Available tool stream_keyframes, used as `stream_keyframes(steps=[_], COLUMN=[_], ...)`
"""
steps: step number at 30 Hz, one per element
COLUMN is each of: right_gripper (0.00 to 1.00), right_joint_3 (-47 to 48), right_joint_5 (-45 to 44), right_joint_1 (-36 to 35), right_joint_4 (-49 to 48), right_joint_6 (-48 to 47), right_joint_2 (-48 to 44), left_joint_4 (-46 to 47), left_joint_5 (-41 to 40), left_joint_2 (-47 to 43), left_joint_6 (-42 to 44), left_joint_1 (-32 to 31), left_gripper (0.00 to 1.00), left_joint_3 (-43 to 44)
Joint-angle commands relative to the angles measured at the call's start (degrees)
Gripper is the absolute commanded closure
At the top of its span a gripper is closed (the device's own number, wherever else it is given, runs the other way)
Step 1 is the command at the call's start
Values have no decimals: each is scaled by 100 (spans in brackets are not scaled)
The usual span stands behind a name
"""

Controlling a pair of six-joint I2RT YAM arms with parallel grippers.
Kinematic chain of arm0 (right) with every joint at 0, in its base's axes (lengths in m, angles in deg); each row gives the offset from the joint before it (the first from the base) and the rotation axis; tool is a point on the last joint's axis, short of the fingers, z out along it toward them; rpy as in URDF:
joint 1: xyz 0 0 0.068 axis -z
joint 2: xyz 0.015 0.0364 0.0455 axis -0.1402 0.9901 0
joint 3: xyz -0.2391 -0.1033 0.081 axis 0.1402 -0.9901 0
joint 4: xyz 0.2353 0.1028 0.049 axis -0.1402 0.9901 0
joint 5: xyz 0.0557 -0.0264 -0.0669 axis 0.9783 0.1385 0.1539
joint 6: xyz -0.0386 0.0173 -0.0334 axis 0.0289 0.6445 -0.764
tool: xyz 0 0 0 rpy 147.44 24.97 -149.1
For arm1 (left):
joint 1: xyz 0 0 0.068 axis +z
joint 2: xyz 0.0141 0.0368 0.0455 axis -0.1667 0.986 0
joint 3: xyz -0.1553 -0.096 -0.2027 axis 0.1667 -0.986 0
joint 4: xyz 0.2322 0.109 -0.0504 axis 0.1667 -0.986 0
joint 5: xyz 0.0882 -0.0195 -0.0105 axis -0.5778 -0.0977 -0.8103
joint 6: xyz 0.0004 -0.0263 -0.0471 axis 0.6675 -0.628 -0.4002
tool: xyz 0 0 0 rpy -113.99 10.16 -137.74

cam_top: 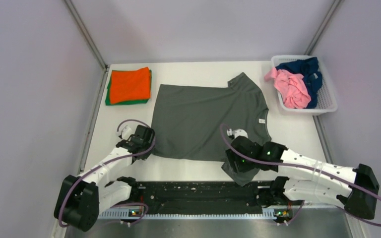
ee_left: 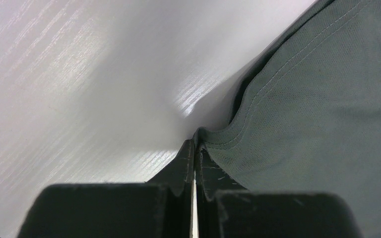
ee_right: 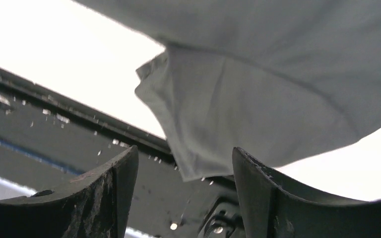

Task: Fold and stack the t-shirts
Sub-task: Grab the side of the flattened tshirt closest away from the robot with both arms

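The dark grey t-shirt [cam_top: 203, 119] lies spread flat on the white table, its small white neck label [cam_top: 262, 120] toward the right. My left gripper [cam_top: 146, 145] is at the shirt's near-left corner. In the left wrist view its jaws [ee_left: 196, 148] are shut, with the hem of the grey shirt [ee_left: 317, 99] pinched at their tips. My right gripper [cam_top: 235, 166] is over the near sleeve, which hangs over the table's front edge. In the right wrist view it [ee_right: 184, 158] is open, with the grey sleeve [ee_right: 258, 114] beyond the fingertips and nothing held.
A folded orange t-shirt [cam_top: 129, 84] lies on a folded green one [cam_top: 108, 99] at the back left. A white lattice basket [cam_top: 327, 104] at the back right holds a pink shirt [cam_top: 292, 88] and a navy shirt [cam_top: 305, 67]. A black rail [cam_top: 193, 191] runs along the front edge.
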Motion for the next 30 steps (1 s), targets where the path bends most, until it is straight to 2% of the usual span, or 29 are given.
stream_keyframes(steps=[1, 3, 10, 14, 16, 17, 19, 22, 25, 28, 30], right_gripper=[34, 36, 40, 49, 60, 70, 100, 100, 100, 100, 100], right_joint_3=[-49, -280, -546, -630, -674, -697, -707, -554, -456, -515, -449], right_joint_5=[290, 528, 448, 38, -154, -219, -290, -269, 203, 440, 204], right_joint_1=[-535, -578, -580, -581, -580, -585, -589, -607, -607, -607, -608], right_joint_4=[289, 0, -710, -796, -666, -579, -315, 351, 750, 968, 1093], right_joint_6=[700, 698, 771, 1060, 1383, 1542, 1760, 1901, 1815, 1845, 1841], right_joint_2=[188, 428, 1170, 1633, 1776, 1769, 1523, 636, -48, -332, -311], left_joint_4=[-29, -40, -129, -192, -195, -227, -375, -763, -1144, -1558, -1622], left_joint_5=[-96, -84, -110, -152, -109, -80, -64, -50, -21, -106, -52], left_joint_2=[-13, -19, -189, -293, -329, -363, -472, -778, -1264, -1719, -1997], left_joint_6=[86, 118, 59, 31, 50, 51, 13, -92, -131, -195, -212], left_joint_1=[-18, -18, -15, -13, -10, -18, -18, -17, -34, -32, -39], left_gripper=[100, 100, 100, 100, 100, 100, 100, 100, 100, 100, 100], left_joint_3=[-57, -35, -68, -65, -69, -73, -82, -65, -97, -112, -148])
